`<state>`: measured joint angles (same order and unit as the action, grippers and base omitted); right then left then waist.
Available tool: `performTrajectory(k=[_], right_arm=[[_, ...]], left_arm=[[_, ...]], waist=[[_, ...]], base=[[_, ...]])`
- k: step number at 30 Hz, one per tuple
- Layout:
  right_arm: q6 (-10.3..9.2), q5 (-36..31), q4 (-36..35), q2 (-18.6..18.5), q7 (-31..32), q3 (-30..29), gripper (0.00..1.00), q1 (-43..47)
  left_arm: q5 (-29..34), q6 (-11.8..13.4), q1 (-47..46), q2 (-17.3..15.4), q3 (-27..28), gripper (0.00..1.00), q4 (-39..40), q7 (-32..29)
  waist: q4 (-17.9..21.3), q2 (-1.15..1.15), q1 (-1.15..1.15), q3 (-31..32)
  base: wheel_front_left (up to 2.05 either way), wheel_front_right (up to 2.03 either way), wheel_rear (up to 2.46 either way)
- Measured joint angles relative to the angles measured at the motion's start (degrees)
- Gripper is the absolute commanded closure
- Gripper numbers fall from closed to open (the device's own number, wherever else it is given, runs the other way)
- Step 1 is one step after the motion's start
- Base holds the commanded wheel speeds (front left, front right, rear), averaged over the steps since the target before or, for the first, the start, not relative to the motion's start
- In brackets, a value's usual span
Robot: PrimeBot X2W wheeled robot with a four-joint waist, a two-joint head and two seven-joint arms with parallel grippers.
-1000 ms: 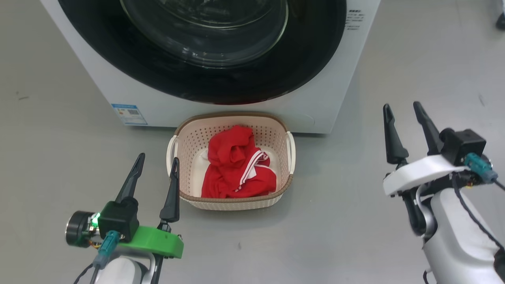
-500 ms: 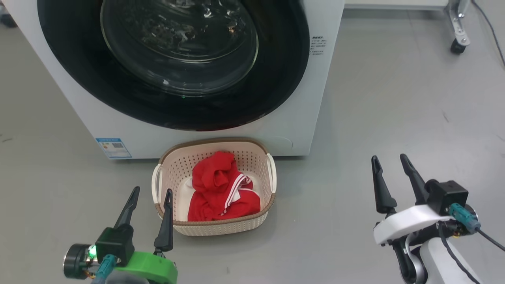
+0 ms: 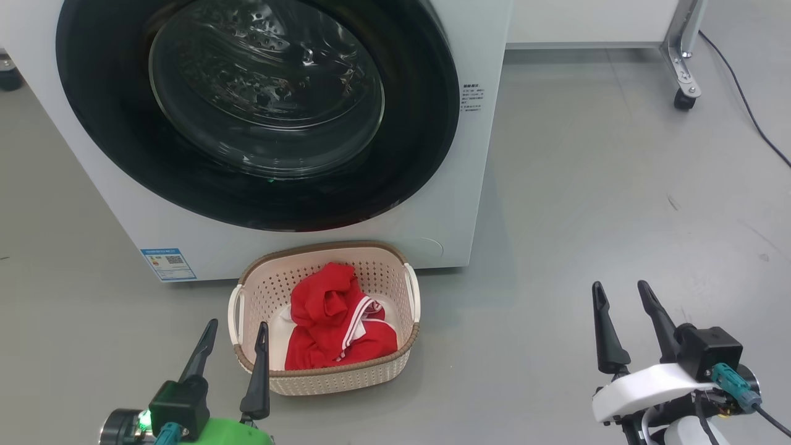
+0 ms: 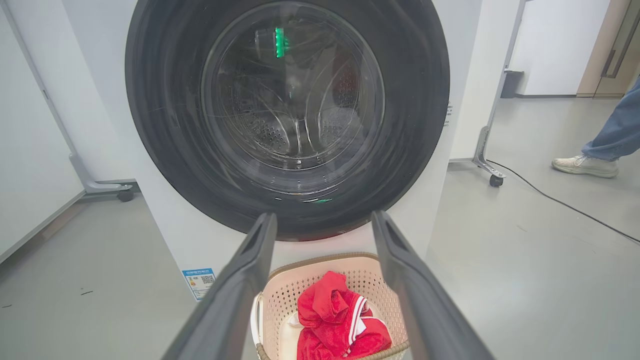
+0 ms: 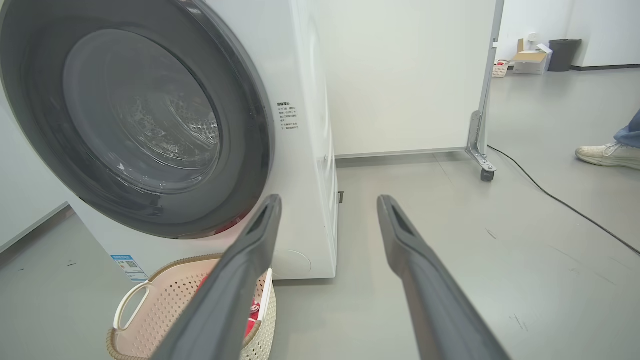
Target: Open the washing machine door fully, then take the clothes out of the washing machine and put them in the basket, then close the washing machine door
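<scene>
Door: the washing machine door (image 3: 259, 111) lay flat against the front of the washing machine (image 3: 479, 185), with no gap at its black rim in the right wrist view; it looked shut, though the pictures could not show whether the latch had caught.
Drum: through the glass, the drum (image 4: 295, 125) showed bare perforated steel and no red fabric.
Clothes: the clothes (image 3: 334, 327) lay heaped inside the basket (image 3: 334, 382), nothing hanging over its rim.
Basket: it stood on the floor (image 3: 587, 216) just in front of the machine, under the door's lower edge.
Left hand: the left hand (image 3: 238, 323) hovered low, just beside the basket's near left corner, fingers spread and holding nothing.
Right hand: the right hand (image 3: 619, 284) hung well apart from the basket over bare floor, fingers spread and empty.
Progress: all three steps looked done; at most a check that the door had latched was left.
Surroundings: a blue sticker (image 3: 167, 264) sat on the machine's lower left front; a castor (image 3: 683, 99) of a wheeled frame and a dark cable (image 3: 741, 99) lay off to the right; a person's foot (image 4: 585, 166) stood beyond them.
Obstacles: nothing lay between either hand and the door; the cable and the foot were well away.
</scene>
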<state>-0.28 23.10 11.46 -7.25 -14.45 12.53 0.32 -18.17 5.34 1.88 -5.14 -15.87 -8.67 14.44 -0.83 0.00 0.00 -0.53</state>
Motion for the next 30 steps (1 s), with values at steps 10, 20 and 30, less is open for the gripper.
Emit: performTrajectory(k=[10,20,30], right_arm=[[-0.59,-0.56,-2.66,-0.05,0.0,-0.33,0.0,2.4],[-1.4,-0.66,-5.0,-0.14,0.0,-0.24,0.0,4.12],[-1.68,-1.04,-7.02,-0.45,0.0,-0.26,0.0,5.17]], left_arm=[[0.0,0.01,0.55,-0.01,-0.31,0.0,0.86,0.0],[0.01,0.15,0.75,-0.01,-0.62,0.0,1.77,-0.01],[0.01,0.15,0.8,-0.02,-0.63,0.0,2.22,-0.01]], waist=[[0.35,0.0,0.0,0.52],[0.41,0.0,0.0,0.48],[0.34,0.0,0.0,0.19]], base=[[0.0,0.0,0.0],[0.0,0.0,0.0],[0.0,0.0,0.0]])
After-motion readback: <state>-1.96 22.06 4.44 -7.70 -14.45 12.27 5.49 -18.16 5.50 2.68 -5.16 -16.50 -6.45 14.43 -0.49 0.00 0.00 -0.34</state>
